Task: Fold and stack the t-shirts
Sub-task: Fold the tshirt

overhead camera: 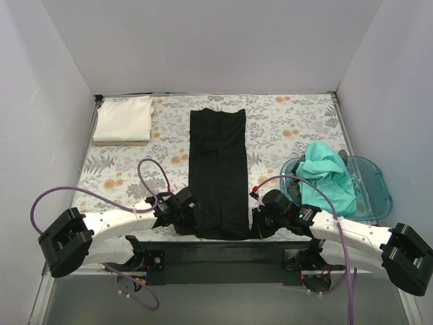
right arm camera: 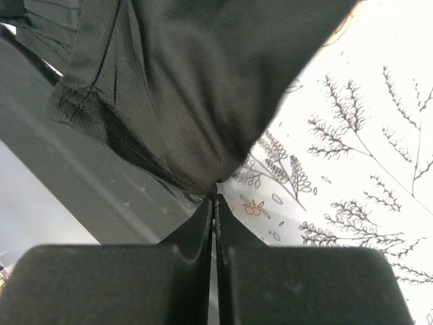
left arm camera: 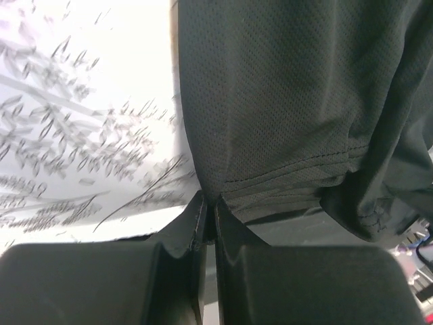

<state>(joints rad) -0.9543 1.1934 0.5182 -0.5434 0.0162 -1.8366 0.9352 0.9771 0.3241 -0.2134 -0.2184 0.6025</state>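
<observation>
The black t-shirt (overhead camera: 218, 169) lies as a long narrow strip down the middle of the floral cover. My left gripper (overhead camera: 190, 215) is shut on its near left corner (left arm camera: 223, 183). My right gripper (overhead camera: 256, 220) is shut on its near right corner (right arm camera: 196, 169). Both pinch the hem just above the table's front edge. A folded white t-shirt (overhead camera: 124, 118) lies at the back left. The teal t-shirt (overhead camera: 327, 175) sits crumpled in the blue bin at the right.
The translucent blue bin (overhead camera: 377, 184) stands at the right edge of the table. A tan board (overhead camera: 122, 142) lies under the white shirt. The dark front rail (overhead camera: 223, 254) runs between the arm bases. White walls close in on three sides.
</observation>
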